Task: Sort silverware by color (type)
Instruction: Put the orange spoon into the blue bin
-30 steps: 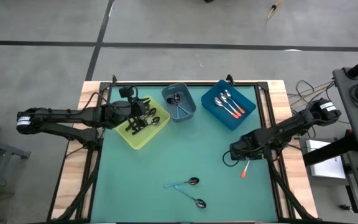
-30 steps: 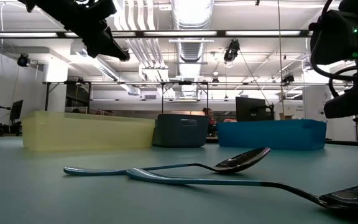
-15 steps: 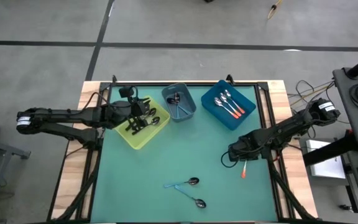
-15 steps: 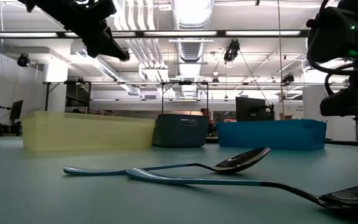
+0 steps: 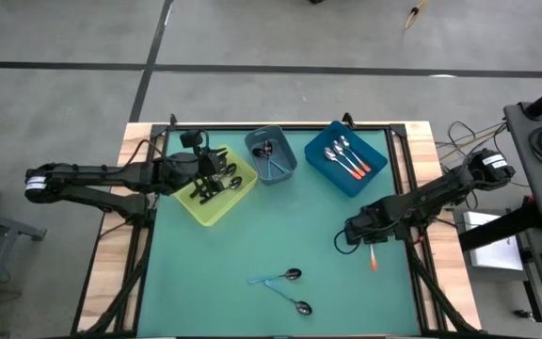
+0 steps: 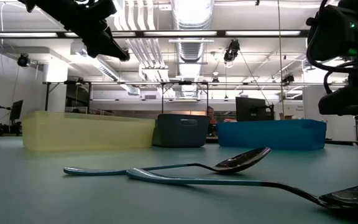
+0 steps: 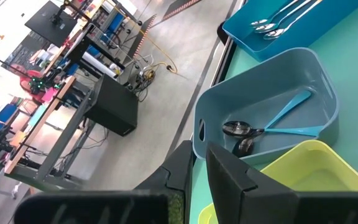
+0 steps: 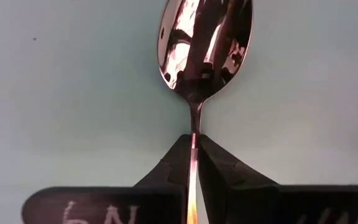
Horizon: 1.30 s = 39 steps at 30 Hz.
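From above, the right end effector [image 5: 363, 237] covers the metal bowl of the orange-red-handled spoon [image 5: 373, 261]; only the handle's tip shows. In the right wrist view that spoon's handle runs out of frame at the bottom edge. In the low view the nearest blue-handled spoon [image 6: 347, 198] is cut off at the right edge. Two metal spoons in the yellow plastic bin [image 5: 216, 209] show from above.

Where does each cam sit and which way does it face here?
High: overhead, straight down on the table; both arms show.
Low: table height, level across two loose spoons toward the bins; arms overhead.
Left wrist: past the left gripper, shut, over the yellow bin, toward the grey-blue bin.
Right wrist: down on the right gripper, shut on the orange-red spoon.
Shared: high and left wrist show all three bins.
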Tool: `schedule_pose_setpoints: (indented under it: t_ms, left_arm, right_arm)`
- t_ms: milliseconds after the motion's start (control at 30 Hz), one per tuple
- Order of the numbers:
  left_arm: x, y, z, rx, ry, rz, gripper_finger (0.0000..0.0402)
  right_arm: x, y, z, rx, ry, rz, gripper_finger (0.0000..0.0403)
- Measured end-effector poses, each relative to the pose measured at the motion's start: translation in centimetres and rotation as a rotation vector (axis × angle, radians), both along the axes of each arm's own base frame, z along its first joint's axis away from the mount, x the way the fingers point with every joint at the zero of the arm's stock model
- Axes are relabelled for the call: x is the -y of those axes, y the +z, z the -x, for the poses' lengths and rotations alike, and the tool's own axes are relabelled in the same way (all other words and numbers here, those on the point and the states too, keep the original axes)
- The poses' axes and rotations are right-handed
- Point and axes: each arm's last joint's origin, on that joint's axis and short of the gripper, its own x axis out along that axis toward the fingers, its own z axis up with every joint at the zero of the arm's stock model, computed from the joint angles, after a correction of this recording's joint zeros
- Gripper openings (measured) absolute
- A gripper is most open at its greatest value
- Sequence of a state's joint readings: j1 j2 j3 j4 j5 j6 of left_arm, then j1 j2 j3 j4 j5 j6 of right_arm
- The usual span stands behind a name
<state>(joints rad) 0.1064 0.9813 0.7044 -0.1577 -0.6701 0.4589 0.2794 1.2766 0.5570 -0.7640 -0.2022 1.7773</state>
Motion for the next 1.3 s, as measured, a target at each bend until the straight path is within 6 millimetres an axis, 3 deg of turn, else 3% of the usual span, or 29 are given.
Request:
schedule_pose_setpoints:
  t_ms: [800, 1033, 1300]
  left_arm:
    - [0.0, 0.1, 0.0, 0.007, -0.001, -0.001, 0.0029]
    - [0.0, 0.0, 0.0, 0.007, 0.0, -0.001, 0.0029]
    - [0.0, 0.0, 0.0, 0.007, 0.0, -0.001, 0.0029]
  right_arm:
    - [0.0, 5.0, -5.9, 0.257, 0.129, 0.112, 0.0009]
    - [1.5, 5.8, -9.7, 0.288, 0.243, 0.125, 0.0009]
    - [5.0, 7.8, -13.5, 0.231, 0.406, 0.132, 0.0009]
